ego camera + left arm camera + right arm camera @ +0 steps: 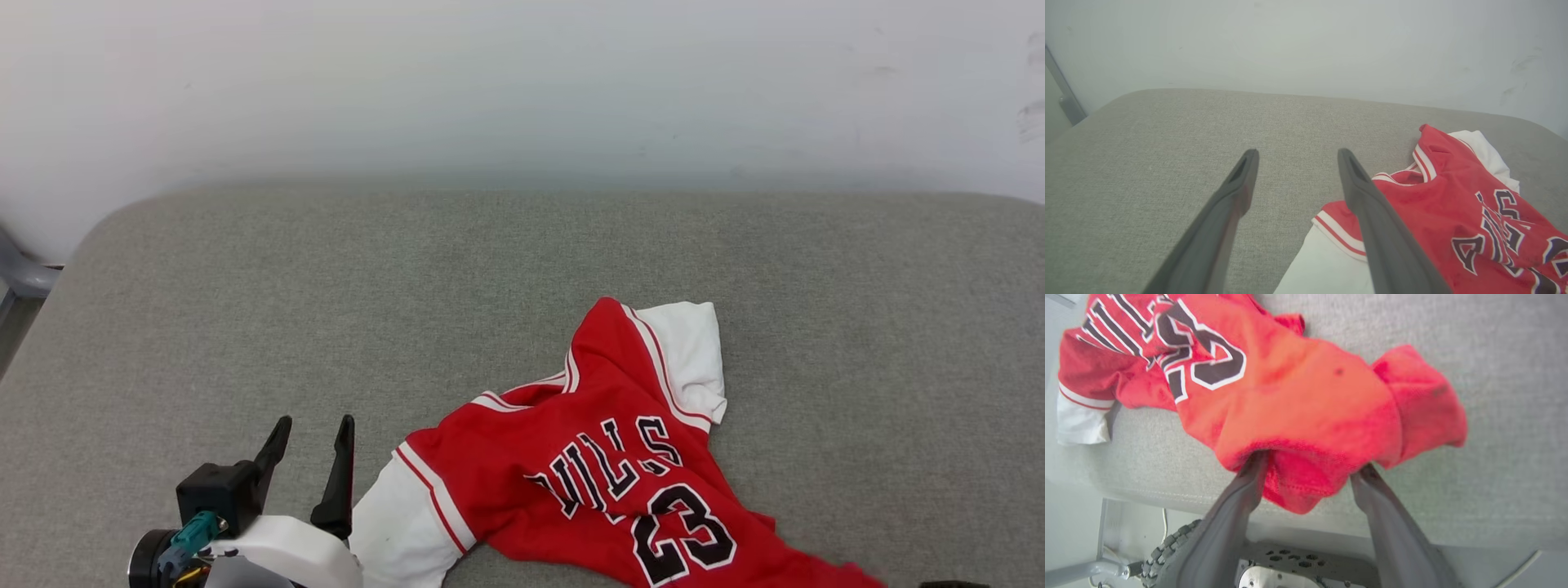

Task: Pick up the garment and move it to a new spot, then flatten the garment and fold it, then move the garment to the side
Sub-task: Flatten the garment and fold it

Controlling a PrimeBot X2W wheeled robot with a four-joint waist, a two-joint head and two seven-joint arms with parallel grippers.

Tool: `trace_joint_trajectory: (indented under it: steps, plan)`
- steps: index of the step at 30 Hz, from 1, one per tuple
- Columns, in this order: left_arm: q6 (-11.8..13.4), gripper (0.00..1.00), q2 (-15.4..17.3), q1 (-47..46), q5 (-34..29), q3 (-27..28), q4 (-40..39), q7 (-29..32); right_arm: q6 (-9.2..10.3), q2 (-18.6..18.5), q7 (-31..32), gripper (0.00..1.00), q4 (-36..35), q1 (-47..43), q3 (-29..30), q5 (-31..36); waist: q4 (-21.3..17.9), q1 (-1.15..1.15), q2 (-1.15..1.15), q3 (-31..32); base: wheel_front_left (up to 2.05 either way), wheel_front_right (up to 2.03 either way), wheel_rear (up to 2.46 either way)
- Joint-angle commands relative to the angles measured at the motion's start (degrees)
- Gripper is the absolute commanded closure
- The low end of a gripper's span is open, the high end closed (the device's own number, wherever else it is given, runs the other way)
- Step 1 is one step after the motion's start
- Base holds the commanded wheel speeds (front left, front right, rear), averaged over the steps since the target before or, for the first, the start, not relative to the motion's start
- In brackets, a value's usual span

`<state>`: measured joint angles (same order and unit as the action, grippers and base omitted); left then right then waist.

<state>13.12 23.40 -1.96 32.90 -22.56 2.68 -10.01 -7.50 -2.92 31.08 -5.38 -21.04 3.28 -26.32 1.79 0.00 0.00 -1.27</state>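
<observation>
Hem of the garment point(1290, 396) hides tips of the right gripper point(1311, 464).

Red, white-sleeved garment point(588, 408); grey woven cushion point(245, 310)

Head looks down; wrist views sit close; all share garment point(588, 408).

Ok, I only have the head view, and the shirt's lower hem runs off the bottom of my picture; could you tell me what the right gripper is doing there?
Observer: The right gripper is open, and the garment has its red hem bunched between the fingers and over their tips.
Operator: Thank you. How close is that hem to the edge of the cushion?
Observer: It lies right at the near edge, with a knobby wheel showing below.
</observation>
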Motion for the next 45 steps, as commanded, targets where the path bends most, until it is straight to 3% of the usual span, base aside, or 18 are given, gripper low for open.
trace_joint_trajectory:
  steps: [1,10,16,19,25,33,45]
  plan:
    - [0.3,0.00,0.2,0.7,0.1,0.2,0.1,-0.4,0.02,0.1,-1.8,0.00,-0.4,1.0,0.4,0.1,-0.3,0.00,0.00,0.4,0.00,0.00,0.00]
    - [1.3,0.00,0.2,1.8,0.5,0.7,-0.3,-1.0,0.02,0.1,-17.0,0.00,-3.5,6.4,6.4,3.8,-0.7,0.00,0.00,1.5,0.00,0.00,0.00]
    - [2.0,0.00,0.0,1.3,0.0,0.6,-0.6,-1.4,0.03,0.1,-19.9,0.00,0.0,13.5,8.6,9.1,-0.3,0.00,0.00,1.0,0.00,0.00,0.00]
    - [1.8,0.00,-0.4,0.2,-0.2,0.2,-0.7,-1.6,0.02,-0.5,-17.3,0.00,4.1,18.8,8.2,10.1,0.5,0.00,0.00,0.2,0.00,0.00,0.00]
    - [1.0,0.00,-1.6,-2.1,-1.0,-0.9,0.0,-2.4,0.02,-5.5,-6.6,0.00,14.2,30.0,5.4,6.8,3.5,0.00,0.00,-2.3,0.00,0.00,0.00]
    - [-0.9,0.00,-4.2,-7.3,-1.8,-2.0,1.3,-3.8,0.03,-11.9,7.5,0.00,22.4,43.9,-1.0,3.7,8.2,0.00,0.00,-8.0,0.00,0.00,0.00]
    - [-3.6,0.00,-7.6,-12.4,-3.0,-1.6,3.4,-5.0,0.03,-15.3,11.1,0.00,33.4,55.9,-8.6,4.5,12.5,0.00,0.00,-14.1,0.00,0.00,0.00]
